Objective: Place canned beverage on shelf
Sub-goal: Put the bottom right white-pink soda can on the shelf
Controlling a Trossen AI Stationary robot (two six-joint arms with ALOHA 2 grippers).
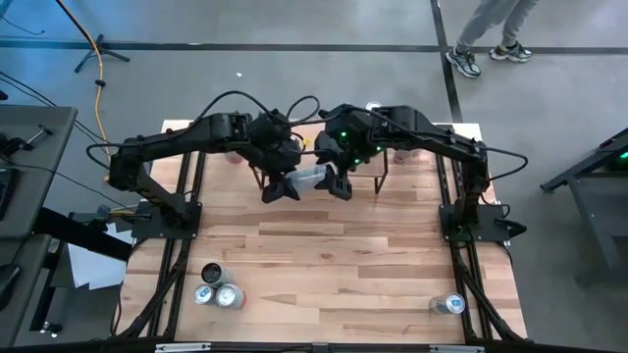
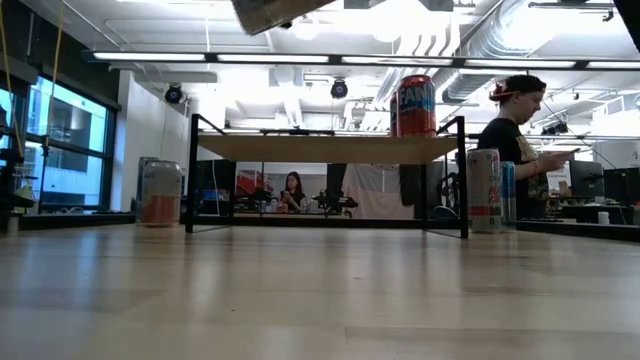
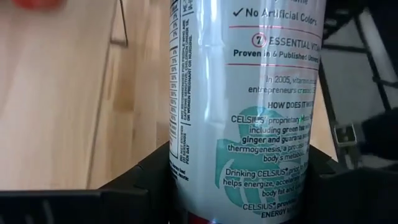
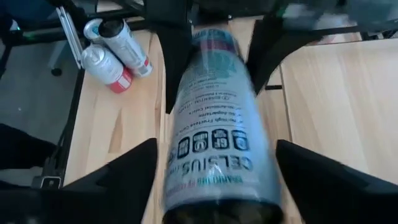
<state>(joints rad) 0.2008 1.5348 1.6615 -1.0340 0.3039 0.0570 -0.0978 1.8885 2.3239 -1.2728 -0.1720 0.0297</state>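
Note:
A pale can point(image 1: 312, 177) with teal print hangs lying on its side between my two grippers, high above the table's middle, near the shelf point(image 2: 325, 148). My left gripper point(image 1: 287, 184) is shut on the can's bottom end. My right gripper point(image 1: 339, 181) is open around the top end. In the right wrist view its fingers point(image 4: 127, 177) flank the can point(image 4: 217, 124) with a thin gap on each side. A red can point(image 2: 417, 105) stands on the shelf's plank. My left gripper pinches the can's side wall near its bottom end point(image 3: 186, 155) between its two fingers point(image 4: 171, 68). The fingers lie across the can and slant down from the table's left side. The can is lifted clear of the table, about level.
Three cans point(image 1: 218, 289) stand at the near left and one can point(image 1: 446, 305) at the near right. In the low view, a can point(image 2: 162, 195) stands left of the shelf and a tall one point(image 2: 484, 190) right of it. People are in the room beyond.

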